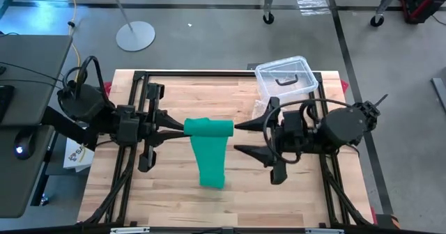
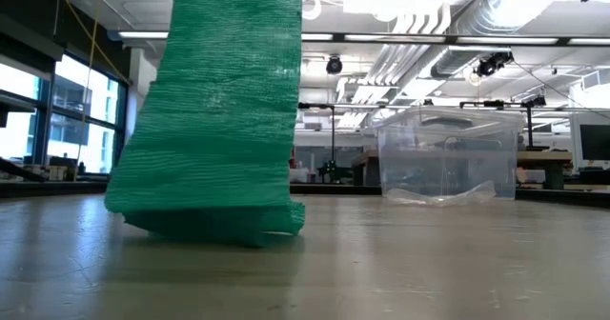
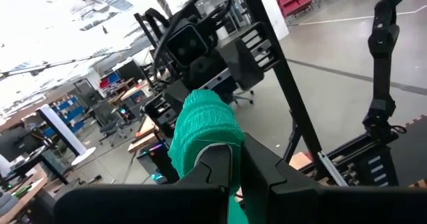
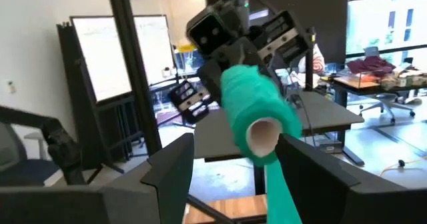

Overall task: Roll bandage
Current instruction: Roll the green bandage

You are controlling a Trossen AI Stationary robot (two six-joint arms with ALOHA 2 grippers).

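Count: one bandage (image 1: 209, 150), one clear box (image 1: 286, 79), two arms, one bench (image 1: 174, 199)

Bandage: solid green, ribbed woven stretch fabric. Top part is wound into a roll held in the air over mid-bench between the two grippers; the right wrist view shows a pale tube core at the roll's end. The loose strip hangs straight down from the roll, and its tail lies crumpled on the bench toward the front edge, folded under itself in the low view

Left gripper (image 1: 182, 127): fingers pressed together, tips at the roll's left end, pinching the bandage

Right gripper (image 1: 240, 138): fingers spread wide; one tip touches the roll's right end, the other sits clear of the strip, toward the front edge. In the right wrist view the core end shows between its two fingers, so not clamped on it

Clear box: transparent plastic tub with lid and black handle, rounded corners, at the far right corner of the bench, well apart from the bandage. Crinkly clear plastic is visible on the bench beside it in the low view

Bench: light wood planks, black metal frame
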